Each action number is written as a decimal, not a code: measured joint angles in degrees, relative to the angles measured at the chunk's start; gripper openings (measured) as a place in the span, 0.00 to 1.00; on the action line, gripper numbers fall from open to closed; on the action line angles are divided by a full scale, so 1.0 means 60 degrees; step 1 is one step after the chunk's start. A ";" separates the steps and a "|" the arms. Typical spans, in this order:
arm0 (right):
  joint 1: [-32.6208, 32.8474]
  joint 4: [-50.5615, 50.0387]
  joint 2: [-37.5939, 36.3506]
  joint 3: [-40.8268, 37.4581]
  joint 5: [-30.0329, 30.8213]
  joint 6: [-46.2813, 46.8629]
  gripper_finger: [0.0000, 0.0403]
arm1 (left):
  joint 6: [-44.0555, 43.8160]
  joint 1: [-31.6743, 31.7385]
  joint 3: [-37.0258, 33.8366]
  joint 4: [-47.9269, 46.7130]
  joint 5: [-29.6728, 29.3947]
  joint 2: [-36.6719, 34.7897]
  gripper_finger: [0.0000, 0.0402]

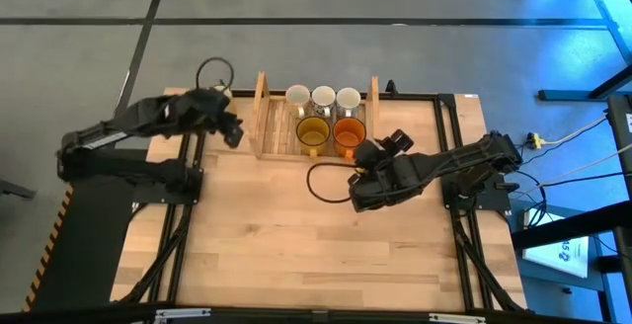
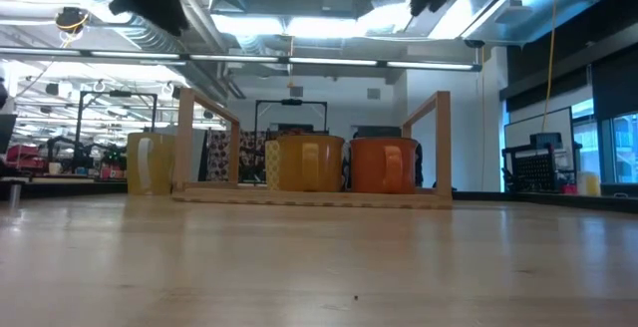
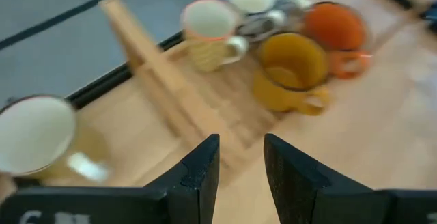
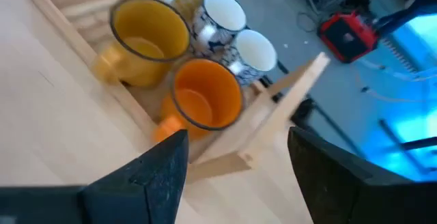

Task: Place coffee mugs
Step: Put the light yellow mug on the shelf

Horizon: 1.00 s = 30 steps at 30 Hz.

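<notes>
A wooden slatted rack (image 1: pixel 262 117) stands at the table's far edge. Five mugs stand upright in it: three white ones at the back (image 1: pixel 323 96), the amber one (image 1: pixel 313 131) and the orange one (image 1: pixel 349 134) in front. A sixth pale mug (image 3: pixel 37 132) stands on the table just outside the rack's left wall (image 3: pixel 157 80); the low view shows this mug (image 2: pixel 150 163) too. My left gripper (image 3: pixel 240 166) hovers by that wall, fingers a little apart, empty. My right gripper (image 4: pixel 235 176) hovers near the orange mug (image 4: pixel 205 98), partly open and empty.
A black cable loop (image 1: pixel 321 181) hangs from my right arm, above the table. The bare wooden tabletop (image 1: pixel 296 245) stretches toward the near edge. Black frame rails (image 1: pixel 464 245) run along the table's sides.
</notes>
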 joint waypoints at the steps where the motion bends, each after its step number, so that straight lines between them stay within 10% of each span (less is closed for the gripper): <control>1: -0.0001 -0.0205 0.0000 0.0000 0.0004 -0.0047 0.59 | 0.0187 0.0539 0.0000 0.0008 0.0260 0.0119 0.27; 13: -0.0276 0.0375 -0.0574 -0.1834 -0.0357 -0.0457 0.59 | 0.3005 0.6014 0.0000 0.0074 0.2083 0.2506 0.27; 30: -0.1596 0.6250 -0.2714 -0.6775 -0.3277 -0.1453 0.59 | 0.4474 0.7376 0.0000 0.0632 0.2218 0.5179 0.27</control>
